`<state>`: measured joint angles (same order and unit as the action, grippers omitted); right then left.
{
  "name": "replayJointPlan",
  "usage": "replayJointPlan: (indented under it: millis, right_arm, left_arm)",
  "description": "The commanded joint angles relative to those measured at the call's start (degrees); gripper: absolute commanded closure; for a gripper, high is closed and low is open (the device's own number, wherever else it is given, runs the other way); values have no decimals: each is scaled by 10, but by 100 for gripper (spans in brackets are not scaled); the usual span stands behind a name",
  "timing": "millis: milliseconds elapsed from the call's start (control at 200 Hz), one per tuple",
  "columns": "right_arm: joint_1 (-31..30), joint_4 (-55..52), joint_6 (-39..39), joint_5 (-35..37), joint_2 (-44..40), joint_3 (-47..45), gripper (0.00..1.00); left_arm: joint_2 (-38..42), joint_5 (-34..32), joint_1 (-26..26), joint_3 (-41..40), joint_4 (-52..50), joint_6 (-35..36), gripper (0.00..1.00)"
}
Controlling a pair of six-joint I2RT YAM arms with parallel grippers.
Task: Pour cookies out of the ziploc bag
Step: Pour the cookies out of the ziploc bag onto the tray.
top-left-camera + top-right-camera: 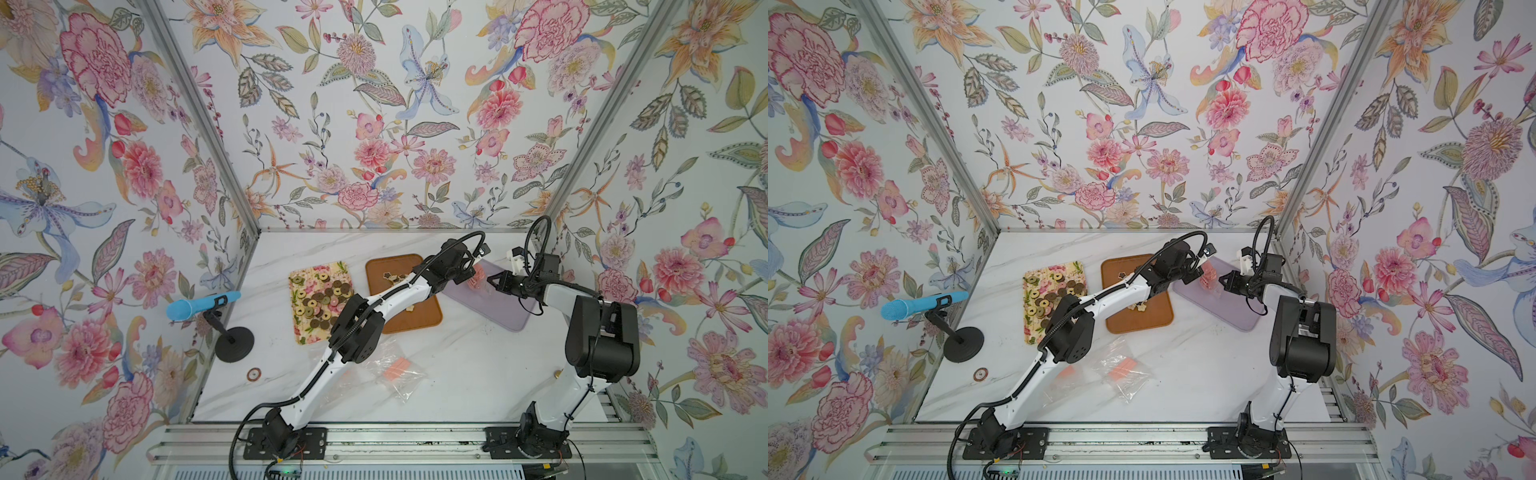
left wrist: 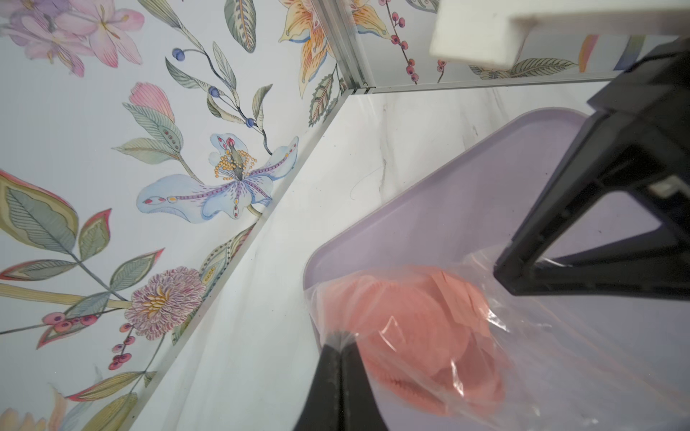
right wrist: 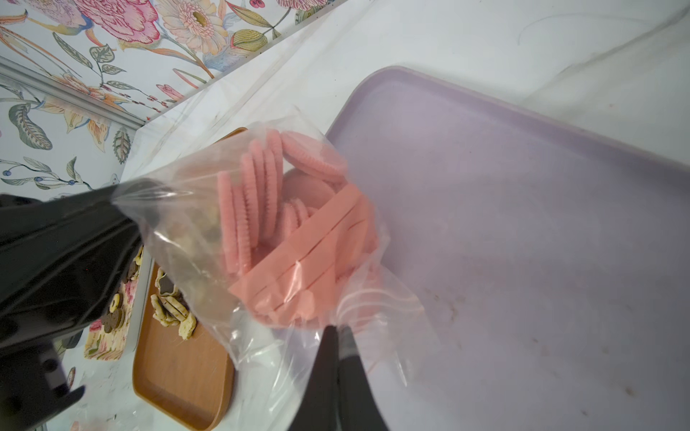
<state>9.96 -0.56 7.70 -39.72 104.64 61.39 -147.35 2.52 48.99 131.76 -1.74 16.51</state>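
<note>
- Front edge: aluminium rail (image 1: 395,440) carrying both arm bases.
- White marble-look tabletop (image 1: 478,374), faint grey veins, a few dark specks.
- Near front, centre: empty clear bags (image 1: 397,370), crumpled, pink strips showing.
- Left side: lone small round piece (image 1: 254,374) on the marble; beyond it a black stand (image 1: 234,344) holding a blue microphone (image 1: 203,304).
- Mid-table, three trays in a row: floral tray (image 1: 305,334) with brown, beige and pink rounds and rings (image 1: 318,297); wooden tray (image 1: 415,320) with beige and dark star pieces (image 3: 175,309); lilac tray (image 3: 522,224), floor bare, lightly smudged.
- Over the lilac tray's far-left end: ziploc bag (image 3: 194,209) stretched between the arms, pink cookies (image 3: 261,194) inside.
- Left gripper (image 2: 339,336) clenched on a pinch of the bag's film; right gripper (image 3: 338,330) clenched on film at the opposite side.
- Beyond: floral wallpaper (image 1: 374,124) on three walls, aluminium corner posts (image 1: 199,116).
</note>
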Motion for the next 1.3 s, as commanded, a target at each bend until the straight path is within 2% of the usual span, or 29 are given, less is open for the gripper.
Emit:
replayJointPlan:
  millis: [0,150,546,771,1061,1291]
  right_arm:
    - [6,10,-15,-11,14,15,92]
    - [11,10,-17,-12,13,12,92]
    - [45,10,-16,-4,-26,-17,87]
    - [57,10,-14,8,-49,-36,86]
    - [65,27,-4,23,-63,-48,85]
    - [78,90,40,-9,-56,-56,83]
  left_arm:
    - [4,-53,14,7,68,47,100]
    - [4,-67,22,-2,89,70,100]
    - [11,-101,35,-45,163,117,100]
    - [11,-97,40,-47,183,144,100]
    - [15,-39,55,-63,203,172,100]
    - [20,16,60,-71,218,168,100]
